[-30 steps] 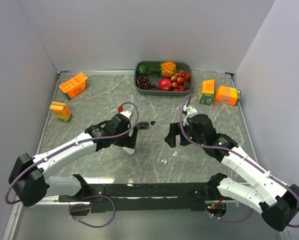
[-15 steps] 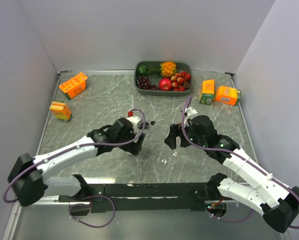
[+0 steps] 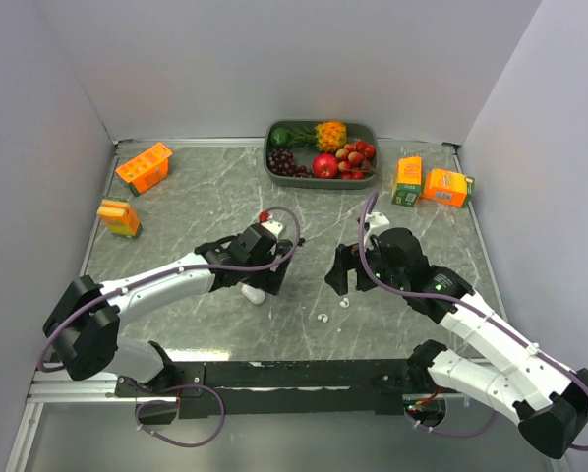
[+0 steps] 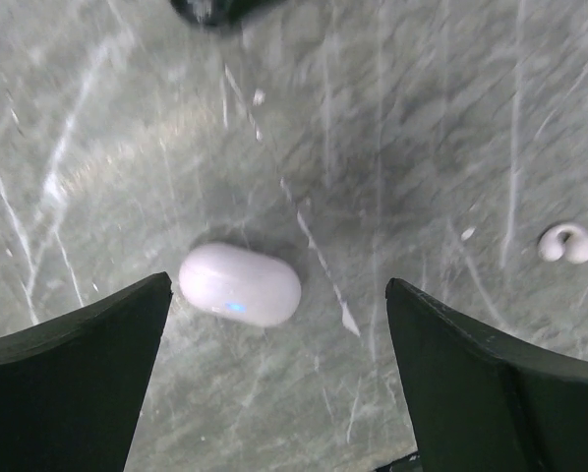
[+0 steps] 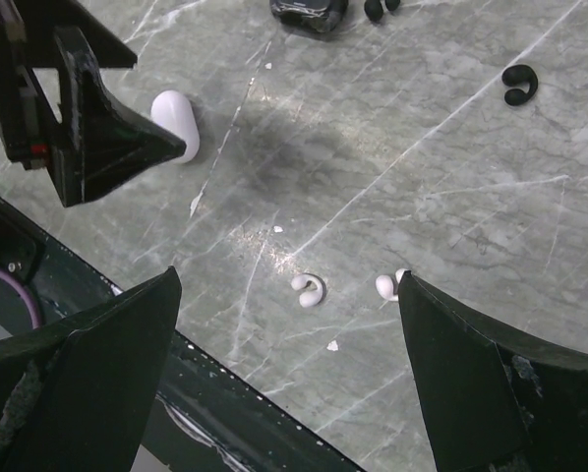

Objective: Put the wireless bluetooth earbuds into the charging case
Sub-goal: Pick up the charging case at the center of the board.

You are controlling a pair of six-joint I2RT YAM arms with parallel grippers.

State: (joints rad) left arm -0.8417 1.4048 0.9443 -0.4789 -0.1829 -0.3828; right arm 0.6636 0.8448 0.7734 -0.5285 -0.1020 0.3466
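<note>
Left wrist view: the left gripper point(image 4: 276, 295) is spread wide and empty over the white pill-shaped charging case point(image 4: 240, 285). The case lies on the grey marbled table point(image 4: 422, 118) between the fingers, closer to the 9 o'clock one. Its long axis runs 9 to 3, and it looks closed. The right gripper point(image 5: 289, 280), likewise spread and empty, hangs over the two white glossy earbuds point(image 5: 309, 289), so that arm seems nearer for picking. A black earbud point(image 5: 518, 84) lies toward 1 o'clock.
</note>
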